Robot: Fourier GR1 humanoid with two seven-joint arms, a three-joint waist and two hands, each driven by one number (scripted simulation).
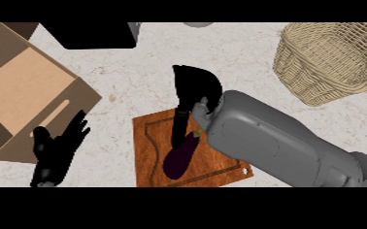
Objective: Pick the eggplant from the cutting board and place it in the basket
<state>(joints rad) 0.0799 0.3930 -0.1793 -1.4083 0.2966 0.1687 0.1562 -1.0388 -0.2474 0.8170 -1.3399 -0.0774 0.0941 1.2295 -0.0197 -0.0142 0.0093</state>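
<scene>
Eggplant (179, 154) lies lengthwise on the cutting board (152, 148), stem toward 1 o'clock. Likely light, firm, smooth-skinned and slippery; best taken round the thick middle. Right hand (192, 88) hovers at its 12 o'clock, fingers straight, holding nothing. Left hand (58, 148) rests open at 9 o'clock. Basket (326, 63) at 2 o'clock.

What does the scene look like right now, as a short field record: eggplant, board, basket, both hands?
eggplant: lying on the cutting board, not lifted
cutting board: on the counter, centre of view
basket: wicker, upper right, nothing visible inside
right hand: over the board's far edge, fingers pointing away from the eggplant, not closed round it
left hand: open, resting at lower left beside the cardboard box
</scene>
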